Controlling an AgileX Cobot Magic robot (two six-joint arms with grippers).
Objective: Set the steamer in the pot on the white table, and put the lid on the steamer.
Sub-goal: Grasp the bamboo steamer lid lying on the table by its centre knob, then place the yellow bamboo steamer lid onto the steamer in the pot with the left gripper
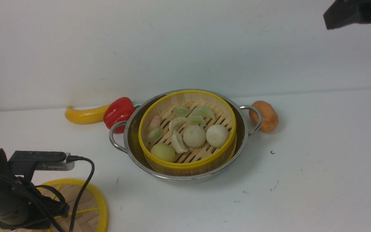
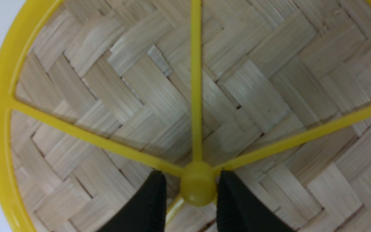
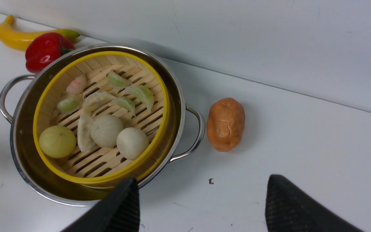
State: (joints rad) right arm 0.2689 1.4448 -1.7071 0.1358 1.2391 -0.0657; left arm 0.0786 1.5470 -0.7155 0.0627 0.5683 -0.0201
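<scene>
Straddling the yellow knob (image 2: pixel 198 188) at the centre of the lid (image 2: pixel 253 96), my left gripper (image 2: pixel 192 174) shows its grip only in its own wrist view. The black fingers (image 2: pixel 153 199) sit close on either side, part open, and I cannot tell if they press yet. The front view hides this behind my arm and shows only that the lid lies flat at the near left. Farther back lie a yellow banana (image 1: pixel 82 116) and a red pepper (image 1: pixel 118 112), then the pot (image 1: pixel 242 129) with the steamer (image 1: pixel 185 166) seated inside, uncovered, and an orange potato (image 1: pixel 266 116) just beside its handle. My right gripper (image 3: pixel 202 178) hangs high, spread wide, holding nothing. The white table (image 1: pixel 317 180) carries dark specks and meets a plain pale wall (image 1: pixel 185 42).
</scene>
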